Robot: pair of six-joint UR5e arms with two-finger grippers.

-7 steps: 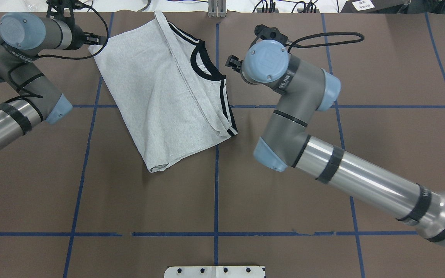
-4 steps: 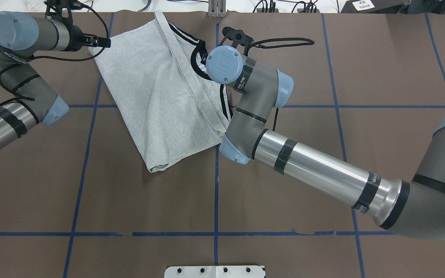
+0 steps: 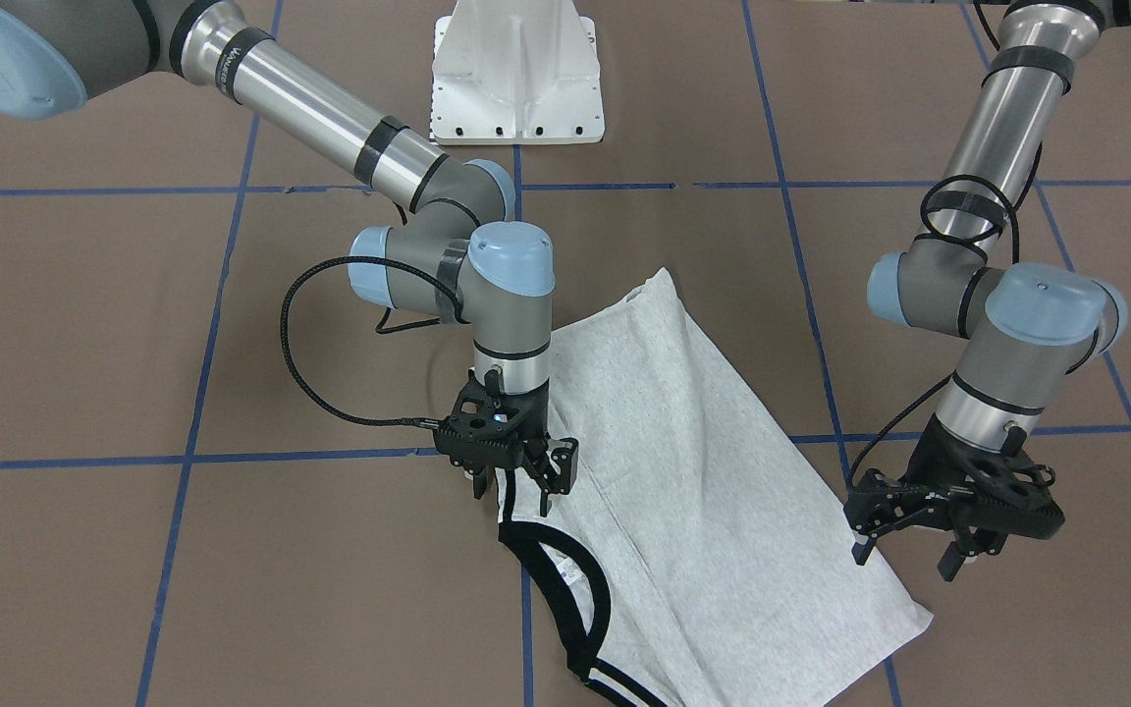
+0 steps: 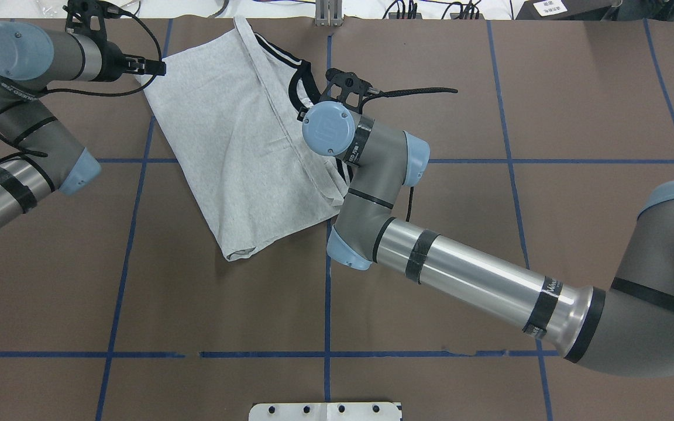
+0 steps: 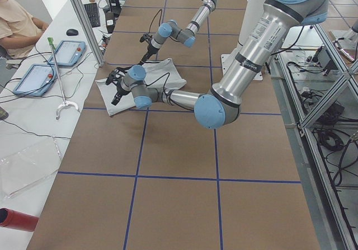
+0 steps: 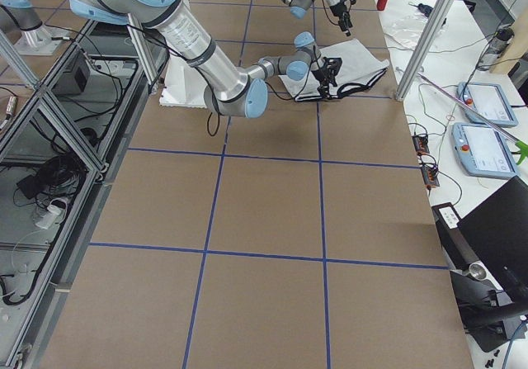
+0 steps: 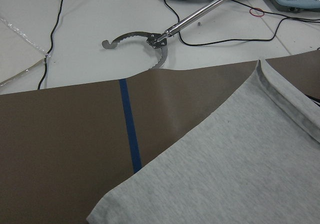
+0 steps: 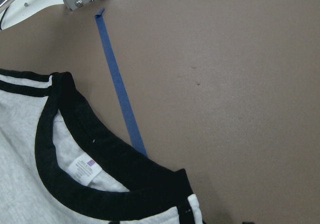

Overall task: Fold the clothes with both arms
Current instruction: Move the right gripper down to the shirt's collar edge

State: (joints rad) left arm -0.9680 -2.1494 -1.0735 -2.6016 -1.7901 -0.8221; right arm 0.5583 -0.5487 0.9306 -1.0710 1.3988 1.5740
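The light grey T-shirt (image 3: 713,491) lies folded lengthwise and skewed on the brown table, also in the overhead view (image 4: 231,146). Its black collar (image 3: 570,579) faces the table's far edge and shows in the right wrist view (image 8: 105,184) with a white label inside. My right gripper (image 3: 516,491) is open and hangs just above the shoulder edge beside the collar; in the overhead view its wrist hides it. My left gripper (image 3: 904,558) is open, over the shirt's far hem corner (image 4: 144,79). The cartoon print is hidden.
The white pedestal base (image 3: 516,79) stands at the robot's side of the table. A metal bracket (image 4: 328,14) sits at the far edge. A grabber tool (image 7: 150,36) and cables lie on the white bench beyond. An operator (image 5: 17,26) sits there.
My right arm has swung left from beside the shirt to over the collar and shoulder. My left arm has shifted only slightly at the hem corner.
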